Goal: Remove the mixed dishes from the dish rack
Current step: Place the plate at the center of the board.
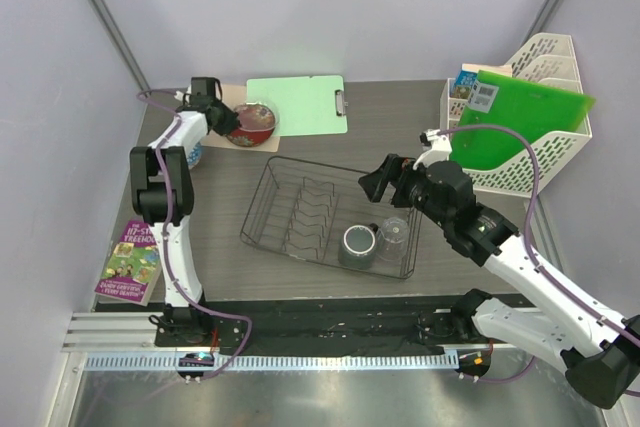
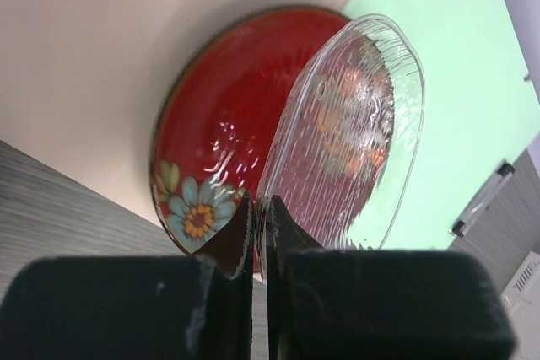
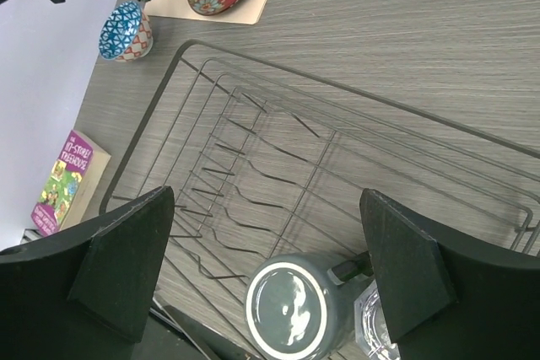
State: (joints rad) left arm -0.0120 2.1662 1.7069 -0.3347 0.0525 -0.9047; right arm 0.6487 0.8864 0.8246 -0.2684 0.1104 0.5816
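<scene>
My left gripper [image 1: 224, 117] is at the back left, shut on the rim of the large clear glass bowl [image 2: 346, 132]. The bowl stands tilted against the small red floral plate [image 2: 211, 124], which also shows in the top view [image 1: 252, 127]. The small blue patterned bowl [image 3: 125, 31] sits beside them. The dish rack [image 1: 270, 209] holds the upside-down grey mug [image 1: 358, 244] and the clear glass cup [image 1: 394, 235] at its near right end. My right gripper [image 3: 266, 208] is open and empty above the rack, over its back right edge.
A green clipboard [image 1: 298, 105] lies at the back. A beige board [image 2: 101, 82] lies under the plate. A white mesh file holder [image 1: 545, 57] with a green folder stands at the back right. A book [image 1: 132, 262] lies at the near left.
</scene>
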